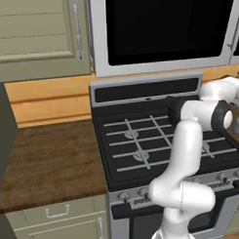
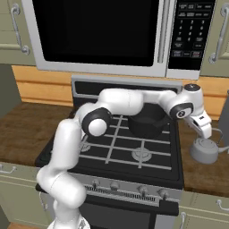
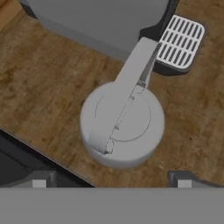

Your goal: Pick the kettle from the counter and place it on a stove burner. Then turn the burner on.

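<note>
The small grey kettle (image 2: 205, 152) stands upright on the brown wood counter (image 2: 197, 174) just right of the stove. From above, the kettle (image 3: 124, 127) shows its round lid and its arched handle (image 3: 131, 83) running diagonally. My gripper (image 2: 206, 132) hangs right above it, pointing down. In the hand view my gripper (image 3: 111, 180) is open, with one dark fingertip (image 3: 40, 179) at the lower left, the other at the lower right, and nothing between them. Grey burner rings (image 2: 142, 154) sit under pale grate bars; a front burner (image 1: 141, 155) is bare.
A black pot (image 2: 145, 123) sits on the back right of the stove, close behind my arm. A grey appliance (image 3: 100, 22) with a white slotted tray (image 3: 181, 41) stands just beyond the kettle. Knobs (image 2: 143, 190) line the stove front. A microwave (image 2: 98, 31) hangs overhead.
</note>
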Robot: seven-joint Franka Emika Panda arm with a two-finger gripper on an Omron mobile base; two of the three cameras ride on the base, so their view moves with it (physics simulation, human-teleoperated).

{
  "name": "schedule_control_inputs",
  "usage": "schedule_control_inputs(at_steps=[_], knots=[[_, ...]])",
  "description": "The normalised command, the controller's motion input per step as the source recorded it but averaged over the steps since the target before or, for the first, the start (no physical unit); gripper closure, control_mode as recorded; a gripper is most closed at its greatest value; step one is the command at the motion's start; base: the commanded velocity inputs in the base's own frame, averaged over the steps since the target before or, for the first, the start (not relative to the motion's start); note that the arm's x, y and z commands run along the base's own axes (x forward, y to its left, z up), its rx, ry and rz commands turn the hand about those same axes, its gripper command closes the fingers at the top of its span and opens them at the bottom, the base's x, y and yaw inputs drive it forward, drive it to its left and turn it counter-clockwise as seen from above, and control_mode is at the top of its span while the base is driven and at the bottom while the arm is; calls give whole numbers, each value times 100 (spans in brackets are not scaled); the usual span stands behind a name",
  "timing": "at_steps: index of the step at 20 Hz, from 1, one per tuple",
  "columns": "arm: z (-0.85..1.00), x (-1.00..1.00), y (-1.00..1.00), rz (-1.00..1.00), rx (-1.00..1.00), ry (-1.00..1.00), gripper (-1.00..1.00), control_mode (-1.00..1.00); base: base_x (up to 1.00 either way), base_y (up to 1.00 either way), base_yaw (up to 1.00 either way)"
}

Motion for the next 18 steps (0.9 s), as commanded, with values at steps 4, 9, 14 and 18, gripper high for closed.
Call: schedule_control_inputs(at_steps=[4,9,14,18], knots=[[-7,22,-20,0,0,0,-100,-100,0,0,0],[-8,21,-12,0,0,0,-100,-100,0,0,0],[-9,22,-7,0,0,0,-100,-100,0,0,0],[-10,10,-21,0,0,0,-100,-100,0,0,0]])
